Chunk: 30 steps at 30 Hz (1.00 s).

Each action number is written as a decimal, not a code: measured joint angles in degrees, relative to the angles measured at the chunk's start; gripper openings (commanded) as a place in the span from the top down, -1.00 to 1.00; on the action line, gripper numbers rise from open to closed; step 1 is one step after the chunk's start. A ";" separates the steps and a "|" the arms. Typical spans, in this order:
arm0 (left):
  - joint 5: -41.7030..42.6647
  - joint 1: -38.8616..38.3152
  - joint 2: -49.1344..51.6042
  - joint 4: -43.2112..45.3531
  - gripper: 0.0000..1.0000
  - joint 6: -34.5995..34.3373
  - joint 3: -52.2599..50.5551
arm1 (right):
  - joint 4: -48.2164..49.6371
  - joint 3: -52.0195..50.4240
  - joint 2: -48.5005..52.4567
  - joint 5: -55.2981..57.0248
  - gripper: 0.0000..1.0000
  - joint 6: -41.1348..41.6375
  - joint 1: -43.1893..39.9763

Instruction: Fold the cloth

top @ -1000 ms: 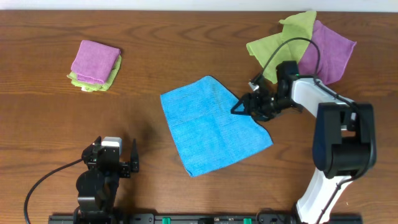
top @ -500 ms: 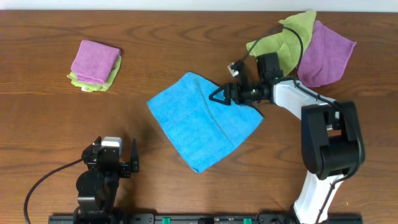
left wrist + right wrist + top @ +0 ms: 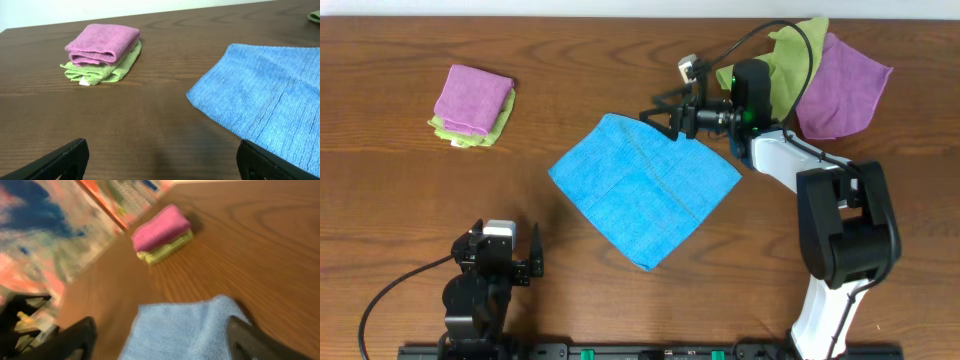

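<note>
The sky-blue cloth (image 3: 645, 190) lies flat and unfolded on the table, turned like a diamond. My right gripper (image 3: 661, 117) is open and hovers at the cloth's far corner, pointing left. In the right wrist view the cloth (image 3: 190, 330) lies below and between the spread fingers (image 3: 161, 332), with nothing gripped. My left gripper (image 3: 501, 256) sits open and empty near the front left, apart from the cloth. In the left wrist view the cloth (image 3: 272, 95) lies ahead to the right of the open fingers (image 3: 160, 162).
A folded purple cloth on a folded lime-green one (image 3: 472, 103) forms a stack at the back left; the stack also shows in the left wrist view (image 3: 102, 52) and the right wrist view (image 3: 162, 232). A loose lime-green cloth (image 3: 772, 62) and a purple cloth (image 3: 845, 85) lie at the back right.
My right gripper has swung left and toward the back of the table. The blue cloth has slid left and back with it and turned. The left arm has not moved.
</note>
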 measured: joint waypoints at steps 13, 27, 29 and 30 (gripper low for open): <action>-0.02 -0.02 0.00 0.02 -0.91 0.00 0.00 | -19.50 0.11 0.13 4.31 0.98 8.90 9.55; 0.00 -0.02 0.00 0.02 -0.91 0.00 -0.02 | -48.85 18.49 0.48 43.60 0.98 -1.92 17.35; 0.00 -0.02 0.00 0.02 -0.91 0.00 0.00 | -48.33 18.75 0.48 45.79 0.97 -2.43 17.44; 0.00 -0.02 0.00 0.02 -0.91 0.00 0.00 | -47.87 18.75 0.57 46.38 0.97 -2.47 17.44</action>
